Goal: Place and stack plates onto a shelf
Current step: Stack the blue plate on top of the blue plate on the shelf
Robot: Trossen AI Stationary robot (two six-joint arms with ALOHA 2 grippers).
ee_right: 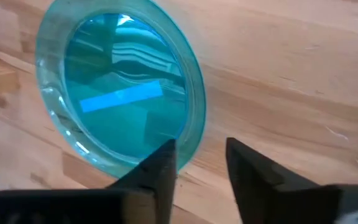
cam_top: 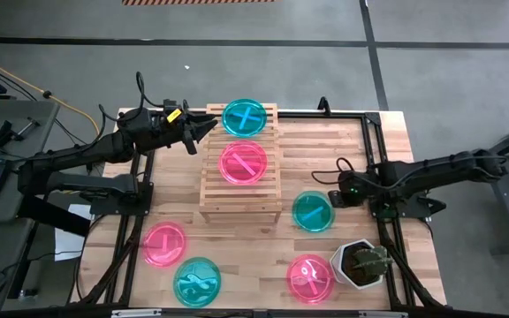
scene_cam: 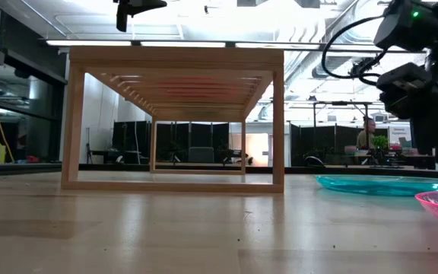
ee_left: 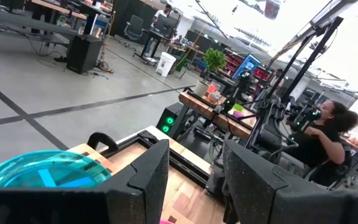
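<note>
The wooden slatted shelf (cam_top: 241, 177) stands mid-table. A teal plate (cam_top: 244, 117) and a pink plate (cam_top: 243, 162) lie flat on its slats. My left gripper (cam_top: 210, 128) is open and empty, just left of the teal plate on the shelf (ee_left: 42, 171) and well above the slats. My right gripper (ee_right: 201, 165) is open at the right rim of a teal plate (cam_top: 312, 212) that lies flat on the table right of the shelf. In the right wrist view one finger (ee_right: 160, 168) shows in front of this plate's rim (ee_right: 188, 143), and the other finger stands outside it. My right gripper comes at the teal plate's rim (ee_right: 188, 143) from the table's right, slanting down. I cannot tell whether either finger touches the plate. The plate lies flat on the table.
A pink plate (cam_top: 164, 244) and a teal plate (cam_top: 197, 281) lie at the near left, and another pink plate (cam_top: 310, 278) at the near right. A white plant pot (cam_top: 360, 263) stands beside it. A dark frame edges the tabletop (cam_top: 378, 141). People sit at desks beyond the table (ee_left: 319, 134).
</note>
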